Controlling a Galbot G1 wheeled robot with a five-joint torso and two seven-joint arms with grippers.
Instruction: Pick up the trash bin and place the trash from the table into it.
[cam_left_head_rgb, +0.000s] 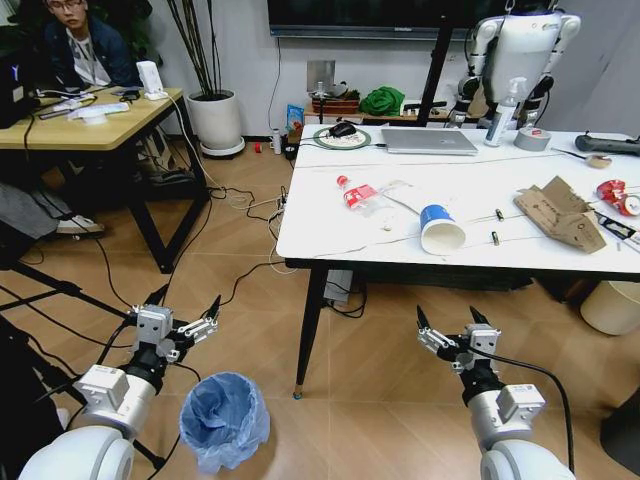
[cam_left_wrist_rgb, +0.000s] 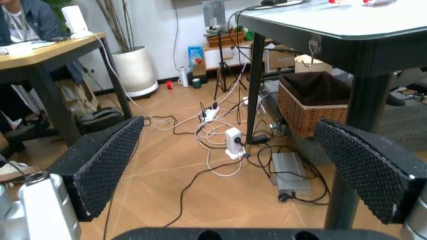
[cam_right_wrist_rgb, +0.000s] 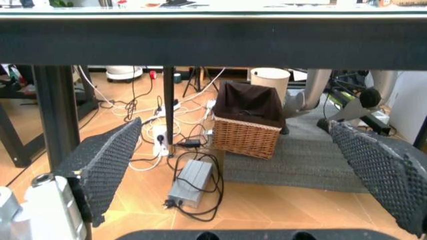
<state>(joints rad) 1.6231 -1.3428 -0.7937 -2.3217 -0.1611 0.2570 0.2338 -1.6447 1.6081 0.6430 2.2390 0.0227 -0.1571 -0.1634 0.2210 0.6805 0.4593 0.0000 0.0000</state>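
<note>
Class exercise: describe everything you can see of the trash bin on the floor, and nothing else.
The trash bin is small and round, lined with a crinkly, translucent light-blue plastic bag that folds over its rim. It stands upright on the wooden floor, mouth open, apparently empty. It sits below and beside the open left gripper, which does not touch it, and left of the table.

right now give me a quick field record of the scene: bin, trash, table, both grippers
trash bin: on the floor, lined with a blue bag, just right of the left arm, not held
trash: blue-and-white paper cup on its side, crushed bottle, torn cardboard, red wrappers, all on the table
table: white top, also carrying a laptop
left gripper: open, empty, high above the floor beside the bin
right gripper: open, empty, below the table's front edge
</note>
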